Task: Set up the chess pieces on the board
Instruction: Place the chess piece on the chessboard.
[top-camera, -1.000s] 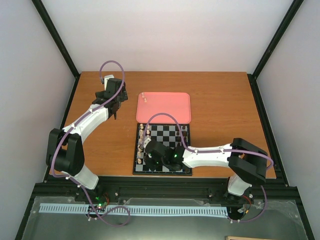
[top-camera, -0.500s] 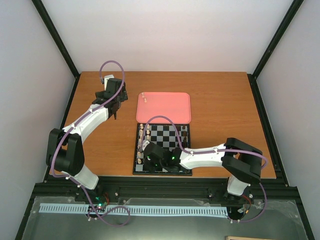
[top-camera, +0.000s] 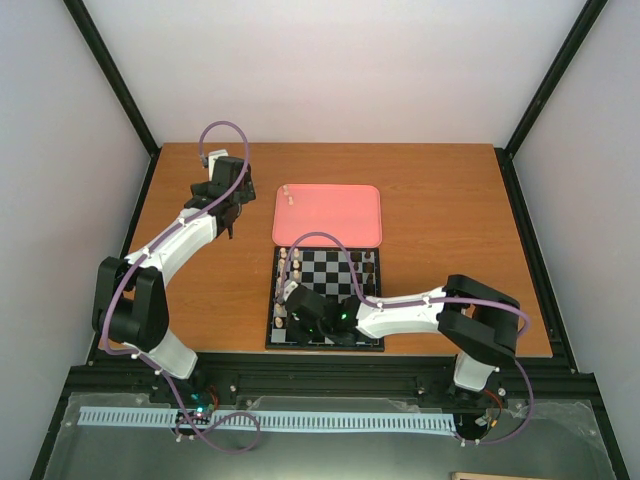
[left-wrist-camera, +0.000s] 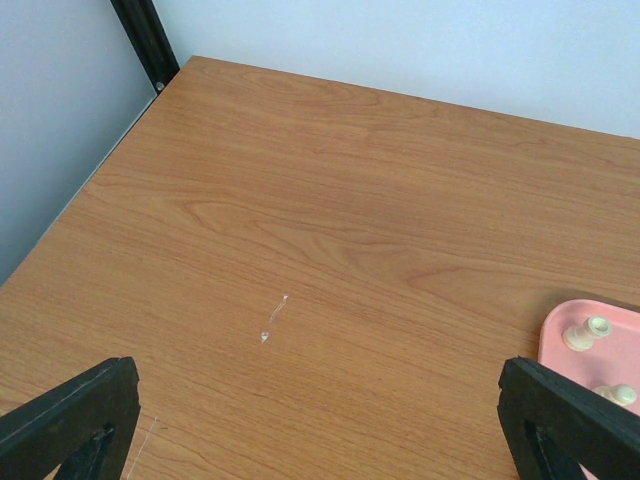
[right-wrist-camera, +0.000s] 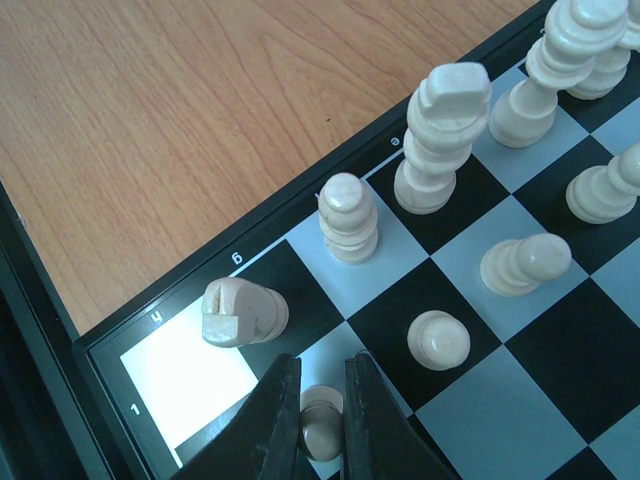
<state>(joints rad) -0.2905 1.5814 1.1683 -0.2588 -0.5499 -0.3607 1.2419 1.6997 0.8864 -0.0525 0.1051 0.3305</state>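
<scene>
Right gripper clamps a tiny cream wooden pawn low over a near-corner square of the small black-and-white checked chessboard, probably seating it. Next: open gently, lift straight. Left gripper hangs wide apart.

We see a wooden table with a warm brown grain, enclosed by plain pale walls: a back wall, a left wall and a right wall. Black posts stand where the walls meet, and a black rail borders the near edge. The light is even and soft. In the left wrist view we note a small pale scuff on the wood.
</scene>
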